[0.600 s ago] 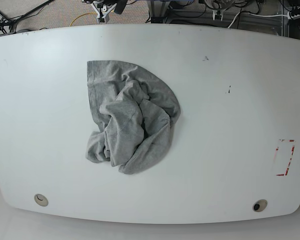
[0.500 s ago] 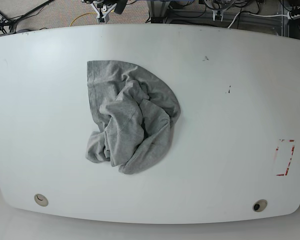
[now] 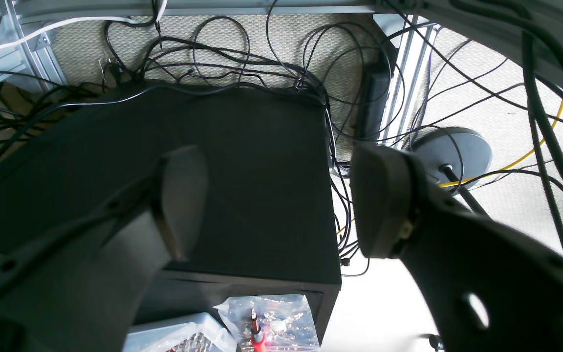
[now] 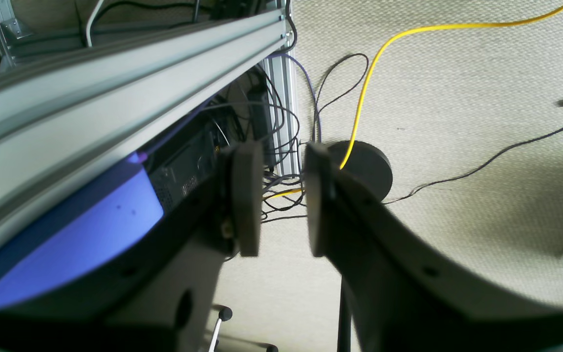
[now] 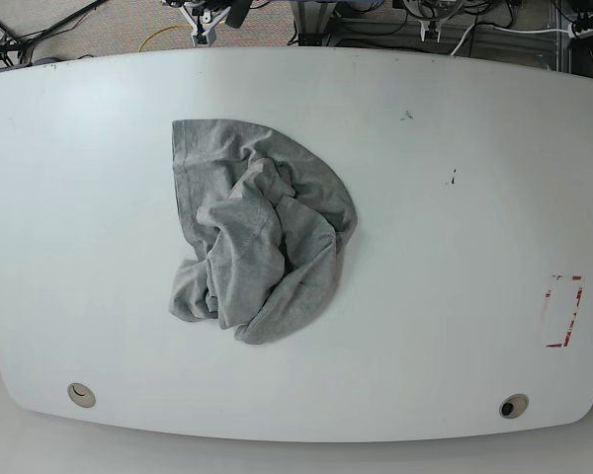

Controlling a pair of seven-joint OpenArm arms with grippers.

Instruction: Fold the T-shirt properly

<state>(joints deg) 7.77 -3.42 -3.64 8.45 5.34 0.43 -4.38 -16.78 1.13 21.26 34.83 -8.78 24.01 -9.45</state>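
Grey T-shirt (image 5: 259, 237) lies crumpled left of centre on the white tabletop (image 5: 455, 227), untouched. Left fingers (image 3: 184, 195) gape wide, right fingers (image 4: 247, 195) narrowly apart, both empty. Folding hasn't begun; spreading it flat likely comes first.

Cable-strewn beige carpet (image 4: 457, 98), white table (image 5: 455, 326)

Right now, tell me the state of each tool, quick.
Left tool: open, holding nothing.
Right tool: jaws narrowly apart, nothing between them.
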